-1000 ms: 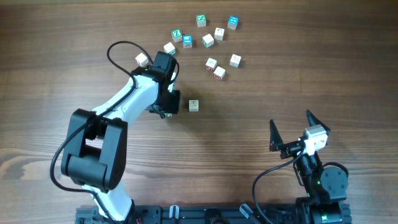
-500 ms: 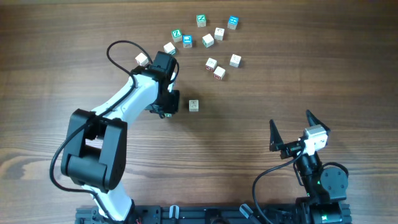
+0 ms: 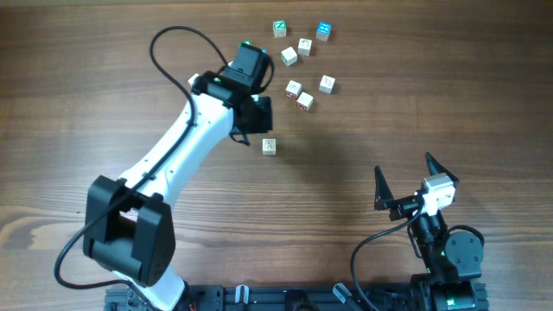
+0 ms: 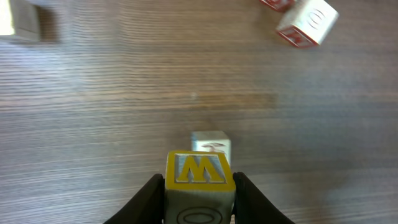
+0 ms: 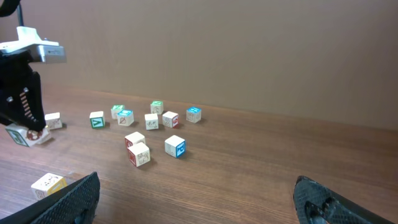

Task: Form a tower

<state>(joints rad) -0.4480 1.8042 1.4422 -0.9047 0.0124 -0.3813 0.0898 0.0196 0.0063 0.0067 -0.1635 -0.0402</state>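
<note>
Left gripper [image 4: 200,198] is clamped on a yellow W cube [image 4: 200,169], bottom centre of the wrist view. Just beyond it, mid-frame, sits the tower [image 4: 210,142], only one pale base cube right now. Red-marked loose cubes [image 4: 306,25] are far off, upper right. Right gripper [image 3: 403,169] idles wide open. My worry: the base sits a bit right of the held cube, so an off-centre drop could topple it.

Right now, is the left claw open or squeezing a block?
Shut on a block: the left wrist view shows the left gripper with fingers pressed against both sides of the yellow W cube.
</note>
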